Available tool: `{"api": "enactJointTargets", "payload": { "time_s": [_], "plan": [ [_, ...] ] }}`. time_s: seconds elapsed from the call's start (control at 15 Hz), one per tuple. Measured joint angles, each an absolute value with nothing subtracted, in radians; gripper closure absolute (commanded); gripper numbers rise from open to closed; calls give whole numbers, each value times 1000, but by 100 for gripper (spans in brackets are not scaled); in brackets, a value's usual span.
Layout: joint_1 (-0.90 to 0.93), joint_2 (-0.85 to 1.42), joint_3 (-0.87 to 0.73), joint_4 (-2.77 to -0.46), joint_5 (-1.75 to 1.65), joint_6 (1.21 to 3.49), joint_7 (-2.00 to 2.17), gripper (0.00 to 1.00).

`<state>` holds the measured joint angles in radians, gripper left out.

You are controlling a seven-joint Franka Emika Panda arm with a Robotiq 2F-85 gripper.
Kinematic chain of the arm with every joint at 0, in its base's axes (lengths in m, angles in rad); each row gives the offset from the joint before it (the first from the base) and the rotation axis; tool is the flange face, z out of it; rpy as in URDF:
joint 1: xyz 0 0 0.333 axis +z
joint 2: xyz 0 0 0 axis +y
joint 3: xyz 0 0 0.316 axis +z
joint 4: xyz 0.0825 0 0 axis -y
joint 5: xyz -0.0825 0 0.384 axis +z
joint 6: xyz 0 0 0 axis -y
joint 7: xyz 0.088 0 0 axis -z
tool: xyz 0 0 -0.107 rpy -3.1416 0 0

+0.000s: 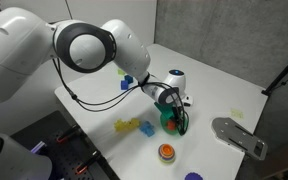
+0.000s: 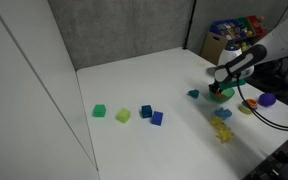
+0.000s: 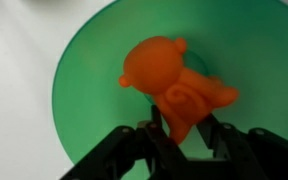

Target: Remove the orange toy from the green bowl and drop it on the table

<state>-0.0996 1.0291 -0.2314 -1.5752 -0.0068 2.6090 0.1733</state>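
Observation:
The orange toy (image 3: 169,85) lies inside the green bowl (image 3: 84,90), filling the middle of the wrist view. My gripper (image 3: 182,125) is lowered into the bowl, with one black finger on each side of the toy's lower part, touching it. In both exterior views the gripper (image 1: 174,116) (image 2: 221,90) stands straight over the green bowl (image 1: 168,126) (image 2: 222,98) on the white table (image 1: 214,90) (image 2: 154,80). The toy is partly hidden by the gripper there.
Yellow toy pieces (image 1: 132,126) (image 2: 222,130), a round striped toy with an orange top and a blue toy (image 1: 127,80) (image 2: 193,94) lie near the bowl. Green (image 2: 99,111), light-green (image 2: 123,115) and blue blocks (image 2: 151,115) lie farther away. A grey plate (image 1: 239,135) sits at the table edge.

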Motion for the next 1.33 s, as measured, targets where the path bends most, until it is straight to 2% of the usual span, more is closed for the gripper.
{"api": "enactJointTargets", "payload": {
  "time_s": [0.07, 0.13, 0.2, 0.27, 0.33, 0.6, 1.07, 1.13, 1.2, 1.33],
  "plan": [
    [-99, 1028, -230, -1575, -6, 2609, 173, 96],
    [-99, 1026, -229, -1575, -6, 2608, 173, 98],
    [-98, 1022, -227, -1575, -6, 2603, 173, 95],
    [-98, 1016, -224, -1575, -6, 2592, 173, 98],
    [-98, 1009, -220, -1575, -5, 2581, 173, 95],
    [-91, 953, -202, -1599, -5, 2531, 173, 95],
    [-46, 751, -184, -1724, -5, 2449, 173, 93],
    [-41, 712, -176, -1749, -5, 2433, 172, 60],
    [-35, 674, -166, -1776, -5, 2419, 172, 59],
    [-21, 599, -150, -1831, -6, 2391, 172, 45]
  ]
}}
